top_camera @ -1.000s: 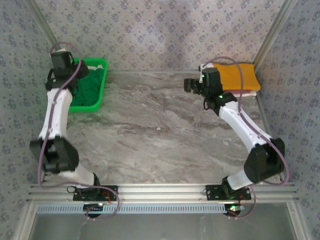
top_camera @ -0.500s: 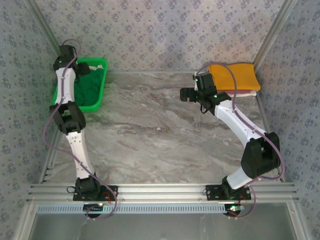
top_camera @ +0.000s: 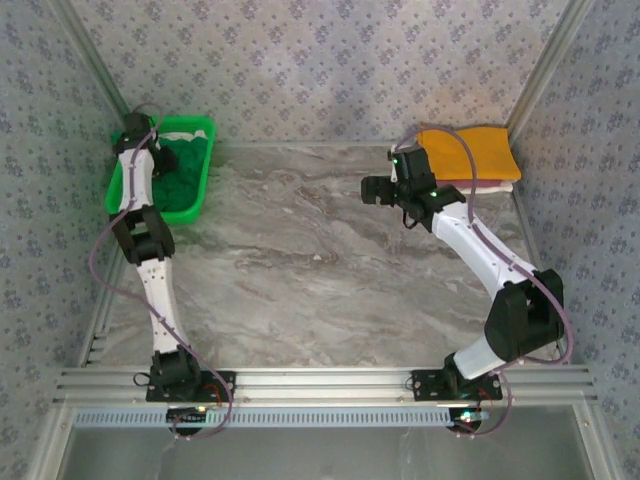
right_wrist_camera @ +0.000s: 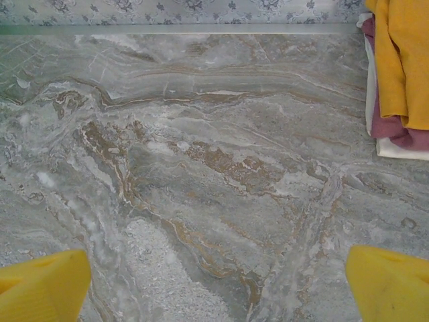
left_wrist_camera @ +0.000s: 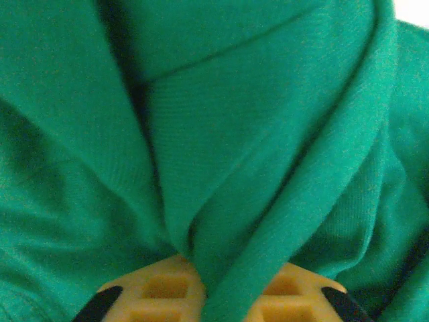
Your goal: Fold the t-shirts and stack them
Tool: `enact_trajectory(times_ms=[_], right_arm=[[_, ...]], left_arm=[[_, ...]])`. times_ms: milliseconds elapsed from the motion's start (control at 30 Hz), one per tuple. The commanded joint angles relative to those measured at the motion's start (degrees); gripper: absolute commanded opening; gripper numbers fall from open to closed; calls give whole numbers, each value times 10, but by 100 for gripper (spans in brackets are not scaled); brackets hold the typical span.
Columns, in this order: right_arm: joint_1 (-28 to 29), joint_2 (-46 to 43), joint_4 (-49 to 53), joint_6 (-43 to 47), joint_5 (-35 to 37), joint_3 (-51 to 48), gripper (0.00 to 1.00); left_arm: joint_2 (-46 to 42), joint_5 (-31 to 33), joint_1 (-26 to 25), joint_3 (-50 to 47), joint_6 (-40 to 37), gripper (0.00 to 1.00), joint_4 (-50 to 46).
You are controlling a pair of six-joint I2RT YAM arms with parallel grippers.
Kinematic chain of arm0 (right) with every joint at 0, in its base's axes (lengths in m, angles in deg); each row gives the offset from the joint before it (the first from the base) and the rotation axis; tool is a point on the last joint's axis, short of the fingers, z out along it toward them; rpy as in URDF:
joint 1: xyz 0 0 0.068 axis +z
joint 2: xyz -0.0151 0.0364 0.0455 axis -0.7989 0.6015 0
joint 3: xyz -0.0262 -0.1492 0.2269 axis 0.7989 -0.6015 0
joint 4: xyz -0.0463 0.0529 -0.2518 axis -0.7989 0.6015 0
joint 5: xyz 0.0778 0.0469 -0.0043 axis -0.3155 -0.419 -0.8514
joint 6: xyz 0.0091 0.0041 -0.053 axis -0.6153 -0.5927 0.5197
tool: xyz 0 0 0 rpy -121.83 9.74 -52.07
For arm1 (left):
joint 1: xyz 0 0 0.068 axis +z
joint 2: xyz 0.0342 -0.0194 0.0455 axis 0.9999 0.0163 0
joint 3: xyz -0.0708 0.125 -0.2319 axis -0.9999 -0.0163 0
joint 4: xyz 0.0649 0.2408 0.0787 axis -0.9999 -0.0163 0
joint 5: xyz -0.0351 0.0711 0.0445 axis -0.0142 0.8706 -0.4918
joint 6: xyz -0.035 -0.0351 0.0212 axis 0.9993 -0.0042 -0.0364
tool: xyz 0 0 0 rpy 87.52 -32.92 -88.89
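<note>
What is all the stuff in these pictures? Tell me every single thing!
green t-shirt: one, bright green, bunched in the basket.
basket: one, green, far left corner of the table.
orange-yellow t-shirt: one, on top of the folded pile at the far right corner.
dark pink cloth: one layer, under the orange-yellow t-shirt.
white cloth: one layer, bottom of the pile.
table: one, grey-brown marble pattern.
walls: pale, small flower print, around the table.
left gripper: yellow fingers, in the basket, shut on a green fold.
right gripper: yellow fingers, open, over bare table.
</note>
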Motion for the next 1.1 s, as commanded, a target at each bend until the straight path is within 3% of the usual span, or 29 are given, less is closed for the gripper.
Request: enact_trajectory(times_ms=[0,433,733,833,933,1067], right_arm=[[3,-17,19,-11,9,5,100],[5,-13,12,-10,10,21,100],[5,-15,9,-15,14,43,100],[4,-21,9,-23,18,50,100],[3,-31,6,-32,18,51,100],[-2,-46,13,-50,15,50,100]], left_arm=[[-62,-18,2,17,4,0,-18],[-273,-35,-18,7,37,0,-32],[-417,-70,-82,9,36,0,-13],[-466,-72,-135,-3,32,0,-39],[-530,-64,-213,-91,37,0,-35],[-649,7,-319,-364,70,0,85]])
